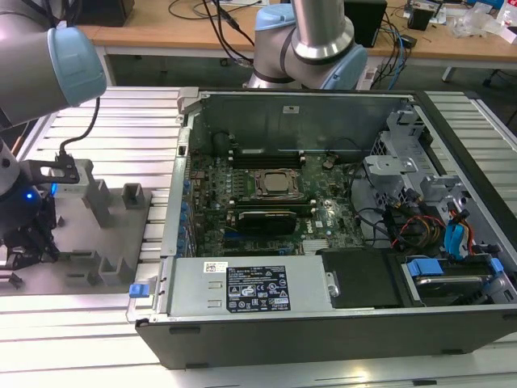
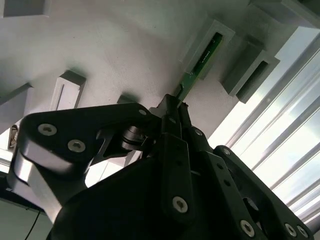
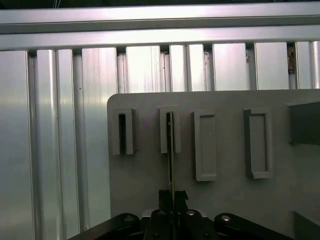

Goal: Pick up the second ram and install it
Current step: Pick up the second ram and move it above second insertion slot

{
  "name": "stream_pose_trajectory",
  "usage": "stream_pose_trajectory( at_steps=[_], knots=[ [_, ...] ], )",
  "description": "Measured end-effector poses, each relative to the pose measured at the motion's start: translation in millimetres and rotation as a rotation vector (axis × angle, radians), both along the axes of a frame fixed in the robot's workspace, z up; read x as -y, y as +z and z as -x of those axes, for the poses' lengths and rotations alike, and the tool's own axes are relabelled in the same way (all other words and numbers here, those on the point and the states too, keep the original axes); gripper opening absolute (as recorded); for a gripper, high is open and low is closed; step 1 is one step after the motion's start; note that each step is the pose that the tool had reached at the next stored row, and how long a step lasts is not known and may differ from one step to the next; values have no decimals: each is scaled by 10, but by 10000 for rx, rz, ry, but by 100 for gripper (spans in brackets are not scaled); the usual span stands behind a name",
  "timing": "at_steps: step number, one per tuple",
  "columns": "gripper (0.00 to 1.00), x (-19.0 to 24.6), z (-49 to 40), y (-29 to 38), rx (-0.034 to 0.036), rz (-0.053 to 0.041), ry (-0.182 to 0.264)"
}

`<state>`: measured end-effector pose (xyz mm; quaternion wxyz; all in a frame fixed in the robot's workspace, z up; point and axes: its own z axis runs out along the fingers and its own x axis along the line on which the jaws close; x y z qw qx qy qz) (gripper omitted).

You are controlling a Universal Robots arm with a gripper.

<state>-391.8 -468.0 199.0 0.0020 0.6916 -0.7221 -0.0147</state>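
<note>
Second ram gripped at the holder plate, not yet lifted clear.

The second ram [image 2: 202, 60] is clenched at its near end by the fingers [image 2: 172, 135] of the gripper [image 2: 176, 104]. Its far end is seen inside a pocket [image 3: 170, 131] of the grey holder plate [image 2: 125, 45], the second pocket from the plate's edge beside the aluminium rails [image 3: 65, 125]. The stick is kept on edge by this pocket, probably so that its thin faces can be pinched. The open computer case [image 1: 323, 327] stands well apart.
</note>
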Motion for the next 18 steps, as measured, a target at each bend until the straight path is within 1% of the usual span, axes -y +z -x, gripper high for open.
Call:
stream_pose_trajectory(
  at_steps=[6, 13, 14, 18],
  knots=[
    [14, 0, 0, 0, 1, -28, 0],
    [14, 0, 0, 47, -1, -27, 0],
    [14, 0, 0, 58, -1, -27, 0],
    [14, 0, -2, 183, 1, -35, 0]
  ],
)
